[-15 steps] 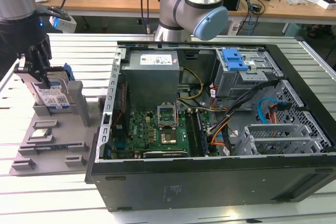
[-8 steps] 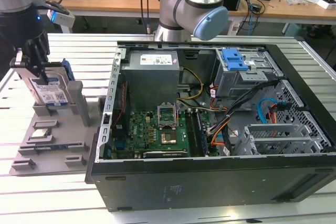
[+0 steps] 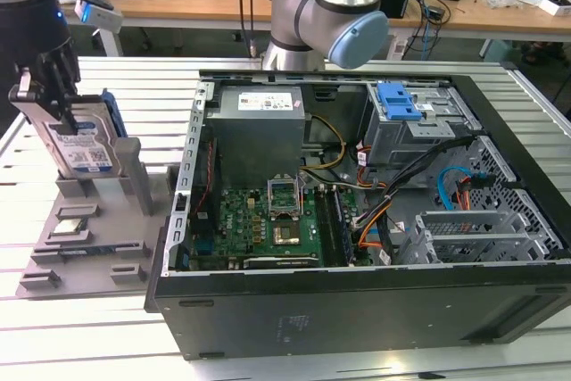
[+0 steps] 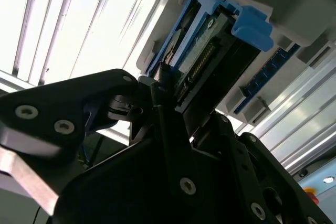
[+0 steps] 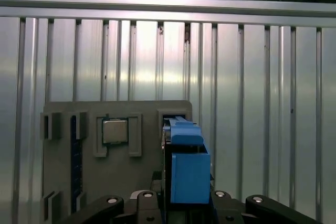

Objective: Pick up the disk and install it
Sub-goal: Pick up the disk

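Step in hand: the pick-up. The tool straddles the upper edge of the disk, fingers drawn narrow against its two faces; we judge it gripped, not yet carried off. The disk stands upright, its lower edge at the slot of the grey holder, on the slatted metal surface, well apart from the open computer case.

Judgement: freeing it calls for a firm hold and a straight pull along the slot, since the rails sit close in the holder.

Materials: silver metal body, glossy white-and-blue label, moulded blue plastic rails; matte grey holder; a small square silver chip in a neighbouring recess.
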Controlling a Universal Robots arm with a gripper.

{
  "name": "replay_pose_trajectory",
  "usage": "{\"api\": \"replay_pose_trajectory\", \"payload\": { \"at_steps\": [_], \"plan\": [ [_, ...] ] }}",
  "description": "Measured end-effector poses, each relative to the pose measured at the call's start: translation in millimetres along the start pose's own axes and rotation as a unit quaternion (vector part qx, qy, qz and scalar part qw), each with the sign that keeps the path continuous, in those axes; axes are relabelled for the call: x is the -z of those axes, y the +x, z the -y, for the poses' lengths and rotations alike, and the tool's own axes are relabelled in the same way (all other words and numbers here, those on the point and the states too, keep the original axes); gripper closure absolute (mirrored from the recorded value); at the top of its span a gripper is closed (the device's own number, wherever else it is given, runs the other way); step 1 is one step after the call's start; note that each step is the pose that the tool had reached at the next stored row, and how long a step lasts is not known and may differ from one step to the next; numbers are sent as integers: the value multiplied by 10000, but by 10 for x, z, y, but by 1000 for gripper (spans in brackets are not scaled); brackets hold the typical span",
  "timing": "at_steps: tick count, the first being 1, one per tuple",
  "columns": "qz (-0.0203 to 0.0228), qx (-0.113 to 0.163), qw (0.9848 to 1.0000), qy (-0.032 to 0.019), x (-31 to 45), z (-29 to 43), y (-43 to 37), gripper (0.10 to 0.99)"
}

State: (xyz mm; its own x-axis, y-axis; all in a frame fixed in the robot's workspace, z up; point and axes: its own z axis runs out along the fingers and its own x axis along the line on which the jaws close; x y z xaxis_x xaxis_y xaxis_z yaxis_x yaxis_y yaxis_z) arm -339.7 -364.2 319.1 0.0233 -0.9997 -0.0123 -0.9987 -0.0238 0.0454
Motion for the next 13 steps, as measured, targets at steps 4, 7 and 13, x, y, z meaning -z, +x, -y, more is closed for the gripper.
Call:
{"api": "replay_pose_trajectory", "payload": {
  "at_steps": [4, 7, 13],
  "plan": [
    [0, 0, 10000, -1, 86, -3, -1, 725],
    [0, 0, 10000, -2, 392, -14, -5, 725],
    [0, 0, 10000, -5, 793, -25, -12, 725]
  ]
}}
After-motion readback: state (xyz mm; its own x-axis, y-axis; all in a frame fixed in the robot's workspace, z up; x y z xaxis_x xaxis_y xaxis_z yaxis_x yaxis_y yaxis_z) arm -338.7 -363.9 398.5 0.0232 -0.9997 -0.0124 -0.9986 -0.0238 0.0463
